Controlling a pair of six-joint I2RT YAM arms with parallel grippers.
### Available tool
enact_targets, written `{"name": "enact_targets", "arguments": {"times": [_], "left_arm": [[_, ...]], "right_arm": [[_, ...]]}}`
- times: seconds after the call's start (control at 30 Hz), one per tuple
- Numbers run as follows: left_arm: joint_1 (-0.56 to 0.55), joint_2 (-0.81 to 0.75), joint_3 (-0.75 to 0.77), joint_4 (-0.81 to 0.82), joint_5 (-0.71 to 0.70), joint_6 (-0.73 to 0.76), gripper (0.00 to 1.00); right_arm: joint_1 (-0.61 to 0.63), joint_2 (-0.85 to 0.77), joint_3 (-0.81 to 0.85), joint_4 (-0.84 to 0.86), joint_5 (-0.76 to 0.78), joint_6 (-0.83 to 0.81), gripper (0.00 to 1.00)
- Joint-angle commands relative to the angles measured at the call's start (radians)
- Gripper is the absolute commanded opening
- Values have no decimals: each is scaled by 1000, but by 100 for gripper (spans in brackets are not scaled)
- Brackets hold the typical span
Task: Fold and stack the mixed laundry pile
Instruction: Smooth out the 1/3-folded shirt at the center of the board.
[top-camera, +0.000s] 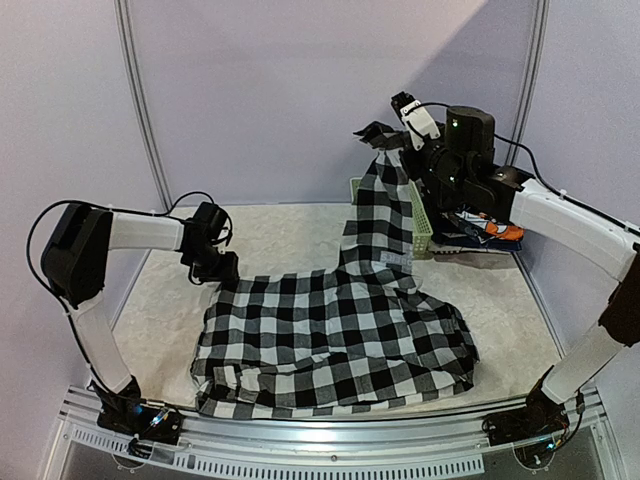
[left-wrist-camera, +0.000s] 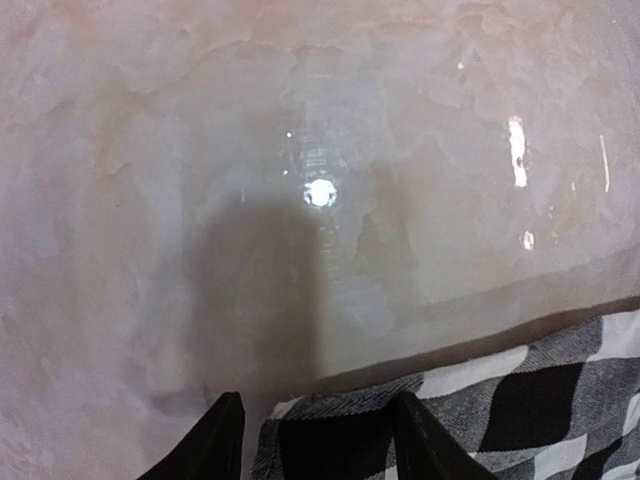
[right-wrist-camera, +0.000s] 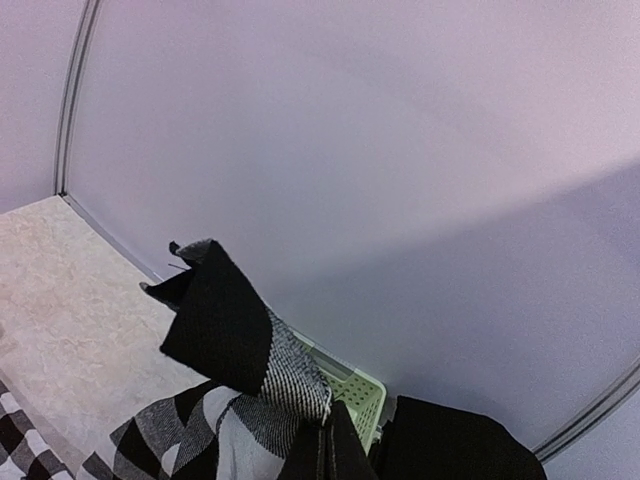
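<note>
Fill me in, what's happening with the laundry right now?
The right pincer is shut on one corner of the checked shirt and holds it high at the back, by the pale green basket, so the cloth hangs down to the table. The rest of the shirt lies spread on the table. The left pincer is low at the shirt's left edge, jaws apart with that edge between them, not yet gripping. Printed pieces sit beside the basket.

Soft light, glare spots on table, sharp wrist views
</note>
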Motion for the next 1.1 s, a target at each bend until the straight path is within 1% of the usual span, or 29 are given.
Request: {"name": "enact_targets", "arguments": {"times": [0.0, 0.07, 0.17, 0.3, 0.33, 0.37, 0.4, 0.43, 0.5, 0.57, 0.8, 0.9, 1.07], "left_arm": [[13, 37, 36, 22, 29, 2, 50], [14, 43, 37, 22, 29, 0, 48], [15, 47, 34, 14, -12, -6, 48], [15, 70, 41, 31, 4, 0, 44], [16, 74, 46, 31, 10, -2, 45], [16, 76, 48, 35, 13, -3, 49], [16, 70, 41, 45, 16, -6, 58], [16, 58, 33, 58, 17, -8, 62], [16, 42, 28, 74, 10, -10, 64], [20, 42, 45, 62, -14, -17, 62], [25, 78, 98, 36, 7, -21, 44], [24, 82, 90, 37, 20, -31, 41], [23, 84, 72, 19, 29, -46, 41]], "right_arm": [[-1, -46, 50, -2, -38, -12, 0], [-2, -37, 59, -4, -29, -20, 0], [-2, -15, 64, -7, -7, -31, 0], [-1, 4, 49, 1, -10, -28, 0], [-1, 5, 44, 4, -14, -27, 0], [-2, 9, 42, 3, -16, -22, 0], [-1, 11, 40, 1, -17, -19, 0], [-1, 15, 37, -2, -16, -16, 0], [-1, 19, 29, -4, -13, -10, 0], [-2, 17, 21, -8, -12, -3, 0], [-1, -9, -12, -7, -19, 28, 0], [-2, -13, -20, -9, -18, 33, 0], [-2, -13, -22, -12, -14, 36, 0]]}}
